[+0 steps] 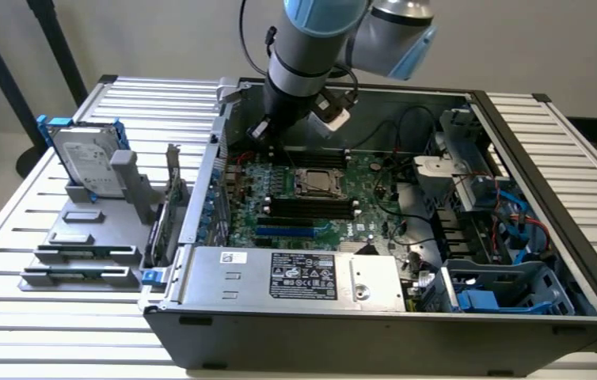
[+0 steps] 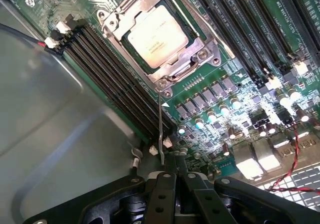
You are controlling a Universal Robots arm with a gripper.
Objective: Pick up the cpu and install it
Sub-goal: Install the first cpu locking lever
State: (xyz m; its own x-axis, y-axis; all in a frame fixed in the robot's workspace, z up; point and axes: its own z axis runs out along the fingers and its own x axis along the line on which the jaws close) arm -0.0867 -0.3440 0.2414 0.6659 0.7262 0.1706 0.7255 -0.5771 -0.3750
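The cpu [image 1: 317, 180] [image 2: 157, 36], a small square chip with a silvery top, lies in its socket on the green motherboard [image 1: 373, 226], under the metal socket frame [image 2: 192, 59]. My gripper [image 1: 260, 134] [image 2: 169, 168] hangs inside the open computer case, at the motherboard's far edge toward the exterior view's left, a short way from the socket. A thin metal socket lever [image 2: 160, 129] runs from the frame's corner straight into the fingertips. The fingers look pressed together on the lever's end.
Black memory slots [image 2: 117, 79] run beside the socket. The grey case wall [image 2: 55, 119] is close by the gripper. A power supply [image 1: 293, 277] fills the case front. Outside the case, a hard drive in a blue bracket [image 1: 85, 162] and grey blocks [image 1: 82, 255] sit on a fixture.
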